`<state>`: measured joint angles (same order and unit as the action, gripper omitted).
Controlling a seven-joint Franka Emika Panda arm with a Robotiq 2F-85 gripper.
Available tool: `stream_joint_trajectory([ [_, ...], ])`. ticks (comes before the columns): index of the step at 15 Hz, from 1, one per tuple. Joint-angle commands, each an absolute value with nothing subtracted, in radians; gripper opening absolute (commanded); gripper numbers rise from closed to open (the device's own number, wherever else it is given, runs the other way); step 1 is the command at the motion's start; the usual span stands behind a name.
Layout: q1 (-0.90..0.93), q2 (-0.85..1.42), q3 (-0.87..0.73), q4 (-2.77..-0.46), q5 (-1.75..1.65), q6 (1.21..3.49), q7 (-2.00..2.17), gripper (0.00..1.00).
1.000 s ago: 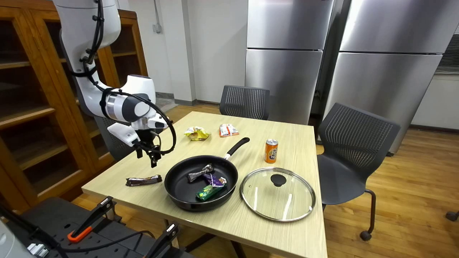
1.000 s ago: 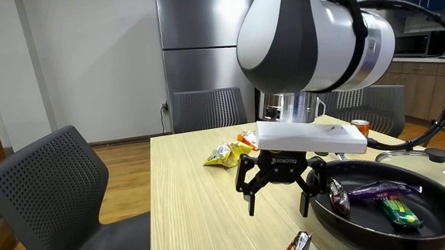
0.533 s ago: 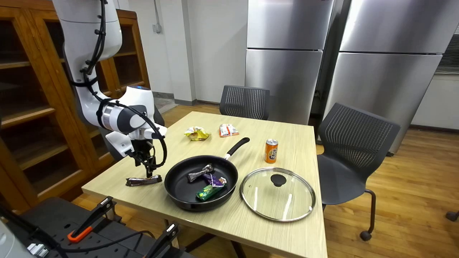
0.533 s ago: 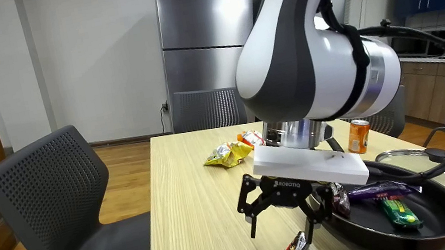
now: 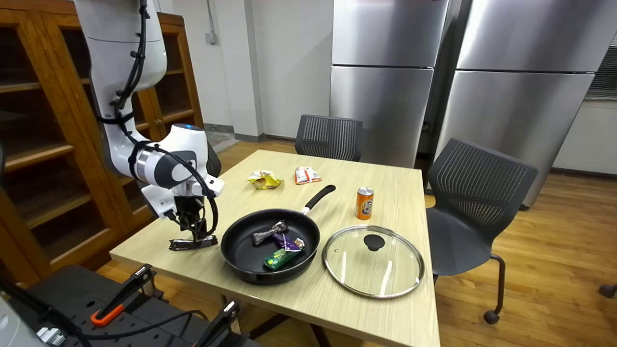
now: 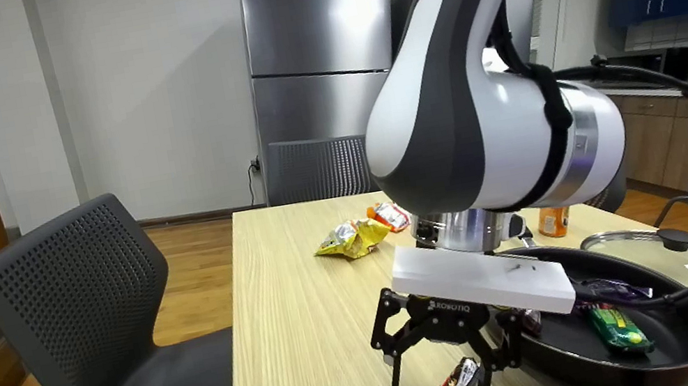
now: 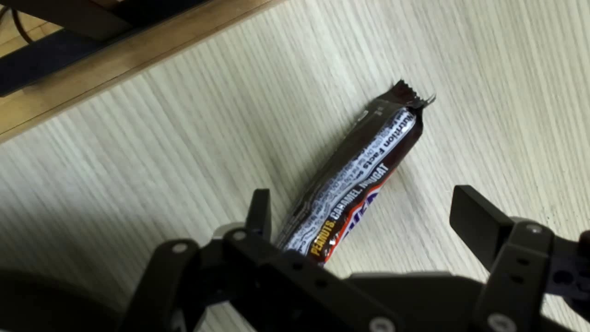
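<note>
Two jaws of the gripper (image 7: 364,210) stood wide apart, clamped on nothing. The bar (image 7: 352,177) lay on the table (image 7: 152,147) between them in the wrist view, slanting from 7 to 1 o'clock, and at 9 o'clock from the pan (image 5: 241,246) in an exterior view. Closing risked twisting or shoving it, since it slanted and sat off-centre, toward 9 o'clock. The gripper sat lower than half a second earlier; bar and pan had stayed put.

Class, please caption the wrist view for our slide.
Open claw over, and partly hiding, a brown-wrapped candy bar on a pale tabletop.
</note>
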<state>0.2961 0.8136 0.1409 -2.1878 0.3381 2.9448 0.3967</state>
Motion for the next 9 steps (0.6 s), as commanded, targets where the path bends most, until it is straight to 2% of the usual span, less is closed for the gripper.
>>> stream_joint_trajectory([
  [1,0.250,0.842,0.185,-2.168,0.363,2.965,0.398,1.00],
  [8,0.223,0.877,0.199,-2.149,0.366,2.983,0.395,1.00],
  [9,0.221,0.881,0.199,-2.148,0.366,2.989,0.395,0.75],
])
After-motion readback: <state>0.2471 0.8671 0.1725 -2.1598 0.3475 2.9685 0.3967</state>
